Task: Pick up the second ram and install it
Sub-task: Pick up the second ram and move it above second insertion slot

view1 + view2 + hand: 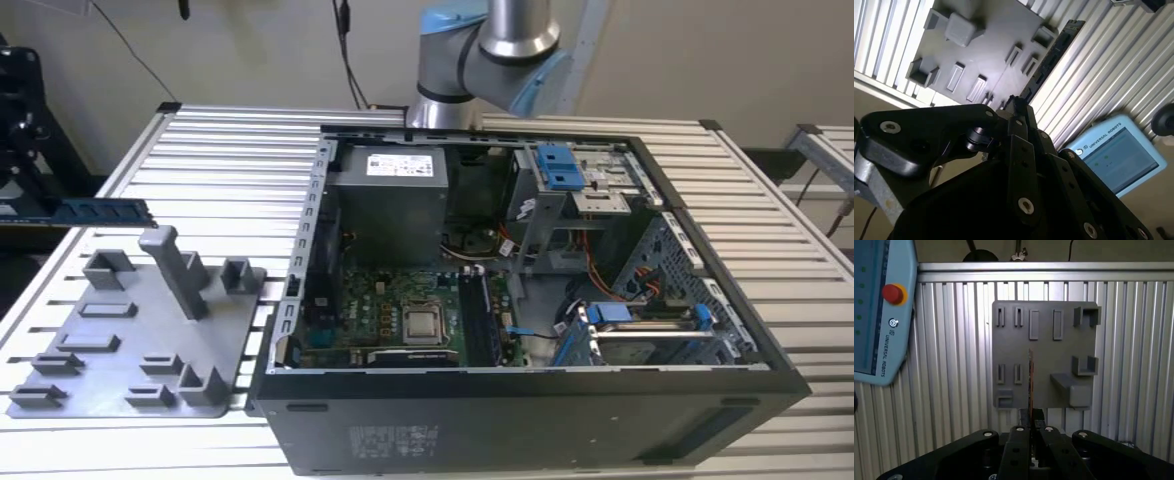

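your arm shows a silver and pale-blue joint at the back of the exterior view. in both wrist views your hand has its black linkage fingers drawn together, pinching the second ram edge-on between the tips.

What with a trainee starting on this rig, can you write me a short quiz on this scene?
1. True or false: the gripper is shut on the ram.
2. In the first wrist view, what lies behind the ram? A) the grey tray B) a keyboard C) a drawer
3. Fill in: in the exterior view, the tallest thing on the tray is the grey ___.

Key: 1 true; 2 A; 3 post.
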Motion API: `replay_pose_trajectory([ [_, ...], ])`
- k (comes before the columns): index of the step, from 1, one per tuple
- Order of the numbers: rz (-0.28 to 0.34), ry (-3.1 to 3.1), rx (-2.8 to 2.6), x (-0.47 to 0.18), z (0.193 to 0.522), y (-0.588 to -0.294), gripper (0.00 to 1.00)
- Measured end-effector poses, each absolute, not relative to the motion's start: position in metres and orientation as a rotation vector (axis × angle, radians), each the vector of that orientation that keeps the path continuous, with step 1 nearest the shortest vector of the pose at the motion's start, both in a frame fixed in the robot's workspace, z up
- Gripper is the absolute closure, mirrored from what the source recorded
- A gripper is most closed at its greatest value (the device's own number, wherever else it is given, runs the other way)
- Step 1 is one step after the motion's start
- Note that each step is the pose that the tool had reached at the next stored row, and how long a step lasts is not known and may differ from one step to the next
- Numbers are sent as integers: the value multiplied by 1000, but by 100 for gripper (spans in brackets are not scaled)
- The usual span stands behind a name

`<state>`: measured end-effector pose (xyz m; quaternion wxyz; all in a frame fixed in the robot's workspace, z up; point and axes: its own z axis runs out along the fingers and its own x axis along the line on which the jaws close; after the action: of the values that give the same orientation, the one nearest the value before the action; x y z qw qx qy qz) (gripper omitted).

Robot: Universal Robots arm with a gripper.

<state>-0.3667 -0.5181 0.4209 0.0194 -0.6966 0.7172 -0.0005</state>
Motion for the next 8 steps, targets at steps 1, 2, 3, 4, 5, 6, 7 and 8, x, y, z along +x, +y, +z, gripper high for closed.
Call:
replay_pose_trajectory([
  [1,-1,2226,-2162,-365,421,-518,86],
  [2,-1,2226,-2162,-362,421,-518,86],
  [3,-1,2226,-2162,-360,421,-518,86],
  [4,-1,2226,-2162,-358,421,-518,86],
  [5,-1,2226,-2162,-356,421,-518,86],
  [6,-1,2226,-2162,-354,421,-518,86],
  [7,-1,2226,-2162,-352,421,-518,86],
  [8,-1,2226,-2162,-350,421,-518,86],
])
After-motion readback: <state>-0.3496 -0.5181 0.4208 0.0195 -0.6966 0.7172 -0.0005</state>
